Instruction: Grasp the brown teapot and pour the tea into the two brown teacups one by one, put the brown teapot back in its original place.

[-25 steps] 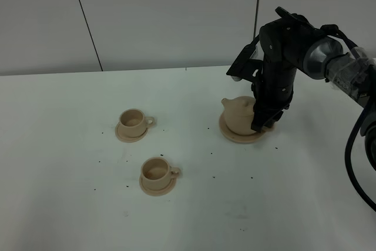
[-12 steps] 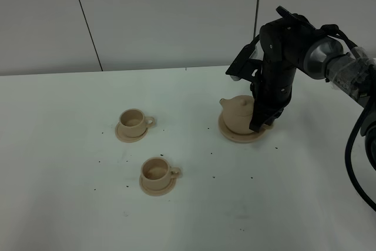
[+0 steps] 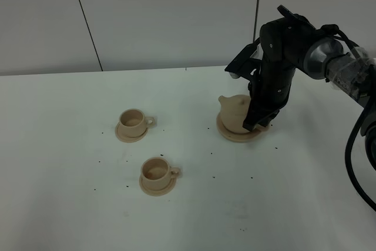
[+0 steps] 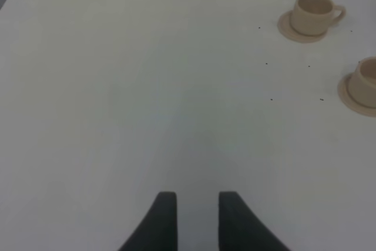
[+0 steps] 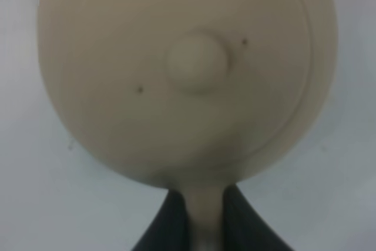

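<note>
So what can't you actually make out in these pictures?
- Teapot handle: in the high view the right arm covers it; the right wrist view shows only a blurred strip between the claw's fingers.
- Tea inside the pot: the lid covers it.
- One cup: cut off by the left wrist picture's edge.
- Dark specks on the table: too small to identify.
</note>
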`<state>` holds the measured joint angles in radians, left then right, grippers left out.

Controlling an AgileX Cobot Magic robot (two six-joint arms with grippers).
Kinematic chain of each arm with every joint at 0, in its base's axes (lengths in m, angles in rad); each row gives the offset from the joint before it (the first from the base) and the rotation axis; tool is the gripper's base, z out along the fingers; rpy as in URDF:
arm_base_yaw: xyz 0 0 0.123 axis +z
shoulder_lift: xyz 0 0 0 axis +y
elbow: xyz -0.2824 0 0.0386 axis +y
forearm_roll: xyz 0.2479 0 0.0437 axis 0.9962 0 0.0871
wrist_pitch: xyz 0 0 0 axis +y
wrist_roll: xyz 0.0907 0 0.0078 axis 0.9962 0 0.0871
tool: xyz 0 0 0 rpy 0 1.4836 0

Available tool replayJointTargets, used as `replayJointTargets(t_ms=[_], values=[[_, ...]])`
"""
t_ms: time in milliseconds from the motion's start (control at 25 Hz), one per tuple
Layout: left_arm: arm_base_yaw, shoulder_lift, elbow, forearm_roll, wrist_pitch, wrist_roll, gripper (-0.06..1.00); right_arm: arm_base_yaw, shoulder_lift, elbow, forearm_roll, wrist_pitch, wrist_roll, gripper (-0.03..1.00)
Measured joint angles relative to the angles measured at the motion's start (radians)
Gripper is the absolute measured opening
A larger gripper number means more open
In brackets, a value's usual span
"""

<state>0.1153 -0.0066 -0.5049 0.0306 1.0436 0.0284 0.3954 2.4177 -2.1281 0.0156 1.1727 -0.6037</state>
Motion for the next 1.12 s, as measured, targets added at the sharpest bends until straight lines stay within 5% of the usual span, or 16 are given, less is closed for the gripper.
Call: replayJointTargets(t_ms=[1120], values=[[0.0,0.0,0.0,0.0,0.0,0.0,0.24,0.0,-0.027,-0.007,0.009,0.0,0.025,0.09]])
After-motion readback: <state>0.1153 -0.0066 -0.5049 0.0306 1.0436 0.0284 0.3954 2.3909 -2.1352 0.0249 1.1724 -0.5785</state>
